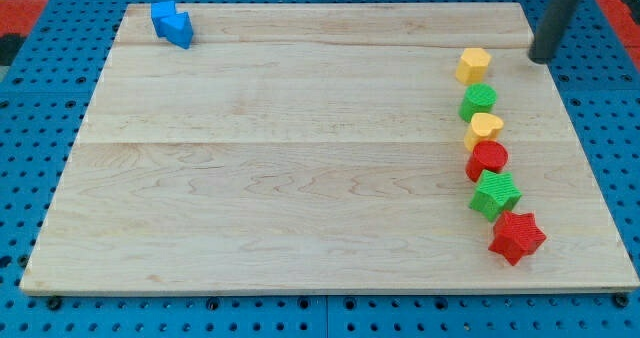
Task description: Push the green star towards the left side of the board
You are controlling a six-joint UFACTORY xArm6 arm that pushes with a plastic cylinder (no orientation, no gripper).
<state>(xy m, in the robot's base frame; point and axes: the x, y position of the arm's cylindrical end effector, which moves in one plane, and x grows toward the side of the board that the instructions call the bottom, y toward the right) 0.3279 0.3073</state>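
Observation:
The green star [495, 194] lies near the board's right side, low in a column of blocks. Above it sit a red round block [488, 159], a yellow heart [484, 127], a green round block [478, 102] and a yellow hexagon-like block [474, 65]. Below it lies a red star [517, 237], touching it. My tip [543, 58] stands at the view's top right, right of the yellow block at the column's top and well above the green star, touching no block.
Two blue blocks [172, 24] sit together at the board's top left corner. The wooden board [300, 168] rests on a blue pegboard; its right edge runs just right of the column.

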